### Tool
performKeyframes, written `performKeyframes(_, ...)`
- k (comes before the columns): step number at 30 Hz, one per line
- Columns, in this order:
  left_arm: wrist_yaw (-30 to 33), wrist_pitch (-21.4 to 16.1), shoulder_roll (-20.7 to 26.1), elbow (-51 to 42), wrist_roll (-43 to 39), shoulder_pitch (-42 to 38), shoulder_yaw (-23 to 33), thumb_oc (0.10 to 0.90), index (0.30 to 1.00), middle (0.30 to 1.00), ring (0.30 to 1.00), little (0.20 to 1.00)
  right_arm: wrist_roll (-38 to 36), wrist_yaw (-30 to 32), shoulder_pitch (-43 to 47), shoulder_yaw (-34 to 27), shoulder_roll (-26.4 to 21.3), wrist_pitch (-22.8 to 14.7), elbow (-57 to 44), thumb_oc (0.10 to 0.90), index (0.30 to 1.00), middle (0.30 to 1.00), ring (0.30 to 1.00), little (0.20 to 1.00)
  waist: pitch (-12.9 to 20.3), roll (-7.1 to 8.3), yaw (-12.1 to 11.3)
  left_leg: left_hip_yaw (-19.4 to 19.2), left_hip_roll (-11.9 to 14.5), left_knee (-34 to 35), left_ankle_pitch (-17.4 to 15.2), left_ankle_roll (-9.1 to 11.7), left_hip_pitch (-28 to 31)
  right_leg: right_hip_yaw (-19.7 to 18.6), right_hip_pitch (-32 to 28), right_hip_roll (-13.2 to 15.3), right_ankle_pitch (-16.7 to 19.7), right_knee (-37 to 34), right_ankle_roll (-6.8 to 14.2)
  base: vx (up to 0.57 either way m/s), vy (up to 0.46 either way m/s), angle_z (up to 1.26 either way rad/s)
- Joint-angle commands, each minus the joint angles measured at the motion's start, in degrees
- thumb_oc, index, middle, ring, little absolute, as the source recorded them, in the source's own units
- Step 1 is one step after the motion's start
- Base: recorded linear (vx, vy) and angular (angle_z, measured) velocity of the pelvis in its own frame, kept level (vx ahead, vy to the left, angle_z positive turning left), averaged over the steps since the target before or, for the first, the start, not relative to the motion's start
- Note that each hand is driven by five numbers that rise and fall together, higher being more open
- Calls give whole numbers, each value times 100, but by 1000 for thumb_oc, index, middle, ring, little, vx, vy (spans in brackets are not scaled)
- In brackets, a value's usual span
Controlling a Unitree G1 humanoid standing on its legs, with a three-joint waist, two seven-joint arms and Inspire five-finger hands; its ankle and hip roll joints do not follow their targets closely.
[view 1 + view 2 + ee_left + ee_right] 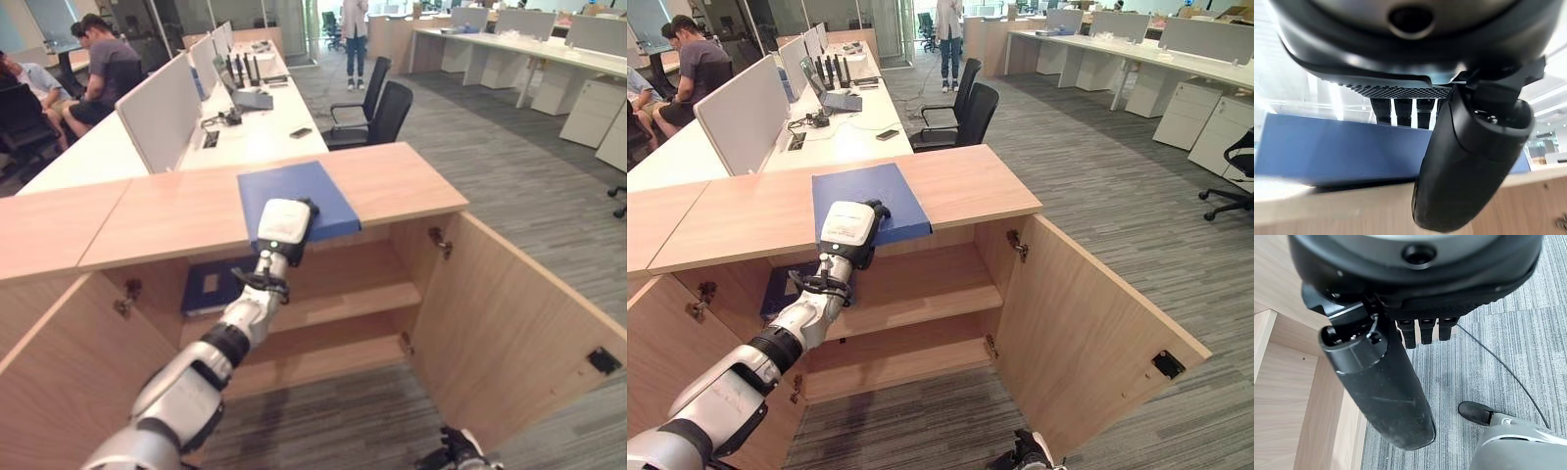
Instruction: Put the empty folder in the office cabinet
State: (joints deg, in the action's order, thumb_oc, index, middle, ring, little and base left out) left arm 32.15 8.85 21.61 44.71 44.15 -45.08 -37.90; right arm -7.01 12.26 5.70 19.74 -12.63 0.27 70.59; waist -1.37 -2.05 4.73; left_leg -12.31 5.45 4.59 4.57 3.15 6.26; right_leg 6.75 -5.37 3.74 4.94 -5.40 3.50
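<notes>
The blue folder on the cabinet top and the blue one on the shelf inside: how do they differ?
The folder on the cabinet top overhangs the front edge with the left hand at its near edge; the folder on the shelf lies untouched inside. The shelf folder shows a white label; the top one looks plain. Both are blue and lie flat.

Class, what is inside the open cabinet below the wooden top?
A blue folder lies on the upper shelf inside the cabinet. The left hand and arm hide part of that shelf.
</notes>
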Motion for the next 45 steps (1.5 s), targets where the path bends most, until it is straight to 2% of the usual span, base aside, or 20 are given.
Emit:
performKeyframes(1, -30, 41, -55, 787, -113, -990, 260, 400, 300, 300, 300, 300, -175, 120, 621, 211, -68, -300, 392, 800, 900, 900, 900, 900, 112, 297, 39, 253, -384, 41, -900, -58, 266, 224, -194, -46, -680, 40, 349, 0, 0, 0)
performKeyframes(9, 32, 32, -3, 812, -203, -735, 365, 400, 300, 300, 300, 300, -175, 155, 615, 183, -49, -305, 408, 800, 900, 900, 900, 900, 110, 305, 0, 284, -380, 41, -892, -51, 267, 260, -211, -39, -692, 40, 340, 0, 0, 0)
performKeyframes(11, 35, -62, 36, 431, -305, -484, 505, 400, 300, 300, 300, 300, -167, 176, 612, 144, -40, -295, 403, 800, 900, 900, 900, 900, 99, 315, -42, 299, -376, 41, -886, -51, 262, 273, -219, -38, -695, 40, 332, 0, 0, 0)
performKeyframes(13, -4, -216, 60, -136, -452, -159, 691, 400, 300, 300, 300, 300, -155, 188, 586, 103, -33, -274, 394, 800, 900, 900, 900, 900, 88, 328, -77, 321, -376, 41, -884, -56, 260, 286, -233, -35, -698, 40, 321, -2, -3, 2)
performKeyframes(14, -53, -395, 63, -580, -599, 105, 800, 400, 300, 300, 300, 300, -150, 197, 571, 44, -33, -271, 377, 800, 900, 900, 900, 900, 76, 339, -102, 341, -381, 41, -885, -59, 258, 301, -237, -31, -696, 40, 313, -2, -5, 4)
performKeyframes(17, -688, -1293, 75, -2771, -1546, 1502, 1189, 400, 300, 300, 300, 300, -175, 226, 481, -232, -36, -221, 310, 800, 900, 900, 900, 900, 17, 372, -221, 401, -395, 41, -872, -72, 223, 333, -236, -29, -687, 40, 277, 6, -3, 10)
performKeyframes(18, -728, -1282, 98, -2834, -1557, 1550, 1212, 400, 300, 300, 300, 300, -173, 225, 464, -221, -36, -219, 305, 800, 900, 900, 900, 900, 31, 372, -214, 400, -395, 41, -873, -72, 225, 331, -237, -30, -688, 40, 277, -5, 2, 17)
performKeyframes(21, -1742, -1952, 137, -4231, -3022, 2718, 1369, 400, 300, 300, 300, 300, -121, 117, 334, -437, -97, -161, 232, 800, 900, 900, 900, 900, -2, 372, -284, 419, -405, 41, -861, -78, 191, 349, -206, -13, -649, 40, 274, -4, 5, 13)
performKeyframes(22, -1785, -1933, 160, -4287, -3055, 2760, 1396, 400, 300, 300, 300, 300, -119, 114, 318, -426, -98, -158, 225, 800, 900, 900, 900, 900, 13, 370, -278, 416, -404, 41, -864, -79, 191, 347, -206, -14, -649, 40, 275, 0, 0, 0)
performKeyframes(24, -2573, -2326, 255, -4968, -4975, 3467, 1574, 400, 300, 300, 300, 300, -72, -62, 266, -509, -177, -132, 98, 800, 900, 900, 900, 900, -10, 339, -307, 414, -398, 41, -879, -85, 219, 354, -223, -3, -633, 40, 288, 10, 11, 11)
performKeyframes(25, -2588, -2315, 267, -4989, -4989, 3481, 1589, 400, 300, 300, 300, 300, -72, -62, 264, -502, -174, -130, 95, 800, 900, 900, 900, 900, 5, 346, -301, 412, -402, 41, -859, -86, 196, 352, -199, 0, -617, 40, 285, 3, 16, 6)
performKeyframes(26, -3296, -2366, 415, -5359, -6674, 4021, 1668, 400, 300, 300, 300, 300, -84, -235, 284, -540, -258, -146, -59, 800, 900, 900, 900, 900, 6, 320, -329, 406, -406, 41, -837, -90, 173, 362, -180, 11, -591, 40, 290, 0, 0, 0)
performKeyframes(27, -3831, -2232, 642, -5727, -7852, 4465, 1694, 400, 300, 300, 300, 300, -150, -390, 353, -559, -298, -177, -149, 800, 900, 900, 900, 900, -11, 301, -370, 413, -410, 41, -825, -95, 162, 360, -179, 11, -577, 40, 290, -9, 15, -8)
performKeyframes(30, -4189, -2053, 825, -5884, -8644, 4740, 1693, 400, 300, 300, 300, 300, -316, -550, 356, -572, -299, -229, -300, 800, 900, 900, 900, 900, -23, 286, -392, 414, -408, 41, -815, -92, 161, 353, -182, 7, -575, 40, 287, -3, 2, -4)
performKeyframes(32, -4426, -1886, 1012, -5941, -9378, 5019, 1772, 400, 300, 300, 300, 300, -643, -676, 255, -593, -374, -376, -867, 800, 900, 900, 900, 900, -46, 292, -418, 422, -412, 41, -804, -88, 156, 340, -185, -2, -571, 40, 287, 0, 0, 0)
performKeyframes(34, -4459, -1863, 1032, -5922, -9491, 5113, 1853, 400, 300, 300, 300, 300, -720, -719, 182, -610, -416, -422, -1135, 800, 900, 900, 900, 900, -53, 291, -423, 424, -413, 41, -799, -87, 153, 338, -184, -2, -572, 40, 288, -4, 0, -7)
performKeyframes(36, -4477, -1885, 1054, -5833, -9552, 5396, 2021, 400, 300, 300, 300, 300, -810, -764, -123, -684, -647, -592, -2152, 800, 900, 900, 900, 900, -65, 293, -421, 432, -421, 41, -791, -83, 144, 348, -182, -4, -578, 40, 297, -2, 2, 2)
performKeyframes(41, -4438, -1902, 1172, -5668, -9177, 5665, 2225, 400, 300, 300, 300, 300, -593, -696, -407, -886, -1009, -730, -3316, 800, 900, 900, 900, 900, -66, 284, -421, 434, -424, 41, -784, -88, 123, 369, -165, 12, -581, 40, 310, -4, 3, 4)
performKeyframes(43, -4383, -1883, 1254, -5497, -8736, 5824, 2374, 400, 300, 300, 300, 300, -208, -649, -564, -1025, -1302, -761, -4143, 800, 900, 900, 900, 900, -65, 270, -416, 447, -425, 41, -790, -98, 111, 383, -151, 27, -584, 40, 320, 0, 0, 0)
performKeyframes(45, -4264, -1917, 1437, -5317, -7742, 5914, 2519, 400, 300, 300, 300, 300, 227, -569, -614, -1136, -1550, -760, -4564, 800, 900, 900, 900, 900, -74, 272, -422, 451, -426, 41, -804, -107, 108, 398, -145, 32, -603, 40, 320, 0, 0, 0)
